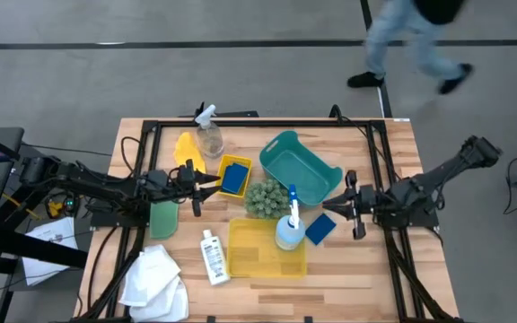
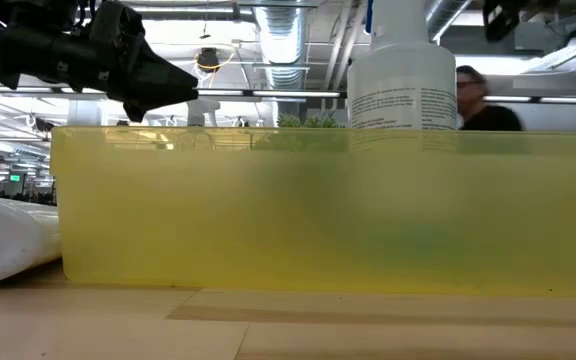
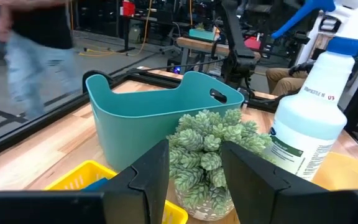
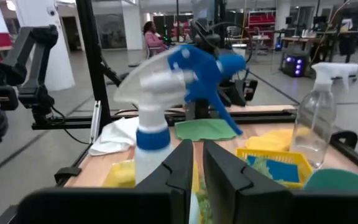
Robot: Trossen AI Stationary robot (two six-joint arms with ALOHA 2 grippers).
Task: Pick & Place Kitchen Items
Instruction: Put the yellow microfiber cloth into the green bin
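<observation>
My left gripper (image 1: pixel 200 184) is open and empty, level above the table's left half. It points toward the small yellow bin (image 1: pixel 234 175), which holds a blue sponge (image 1: pixel 234 179). In the left wrist view its fingers (image 3: pixel 194 180) frame the green potted plant (image 3: pixel 213 155). My right gripper (image 1: pixel 341 206) is shut and empty at the right. It points at the white spray bottle with a blue trigger (image 1: pixel 290 224) (image 4: pixel 166 93), which stands upright at the large yellow bin's right edge. A second blue sponge (image 1: pixel 320 227) lies on the table in front of it.
A teal basket (image 1: pixel 299 166) stands at the far middle and a large yellow bin (image 1: pixel 266 249) near the front. At the left are a clear spray bottle (image 1: pixel 209 136), a yellow piece (image 1: pixel 187 148), a green piece (image 1: pixel 162 218), a small white bottle (image 1: pixel 214 256) and white cloths (image 1: pixel 155 278). A person (image 1: pixel 411 40) walks beyond the far edge.
</observation>
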